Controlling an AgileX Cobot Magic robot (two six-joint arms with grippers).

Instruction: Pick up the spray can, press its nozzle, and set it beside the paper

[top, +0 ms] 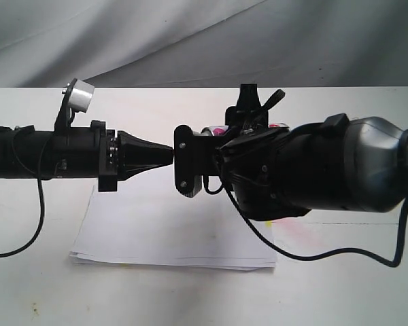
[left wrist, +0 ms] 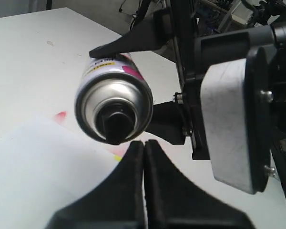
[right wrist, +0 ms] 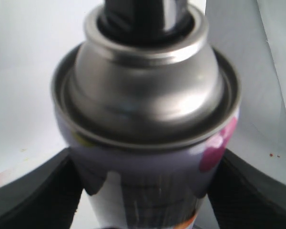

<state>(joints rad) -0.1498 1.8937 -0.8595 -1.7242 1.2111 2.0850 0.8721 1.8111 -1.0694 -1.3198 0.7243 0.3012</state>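
Observation:
The spray can (left wrist: 113, 98) is held off the table on its side, silver top and black nozzle (left wrist: 115, 126) facing my left gripper. My right gripper (right wrist: 145, 191) is shut on the spray can (right wrist: 148, 95), one finger (right wrist: 33, 191) on each side of the purple and white label. In the exterior view only a pink-marked bit of the can (top: 216, 129) shows behind the right gripper (top: 190, 159). My left gripper (left wrist: 144, 143) is shut and empty, its tips right at the nozzle; I cannot tell whether they touch. The left gripper (top: 168, 155) points right. The paper (top: 170, 231) lies below both.
The paper (left wrist: 43, 167) has a small yellow tab (left wrist: 117, 156) on its edge. A pink stain (left wrist: 60, 115) marks the white table (top: 340, 285). A black cable (top: 326, 255) hangs from the right arm over the paper's right side. Grey cloth (top: 204, 41) hangs behind the table.

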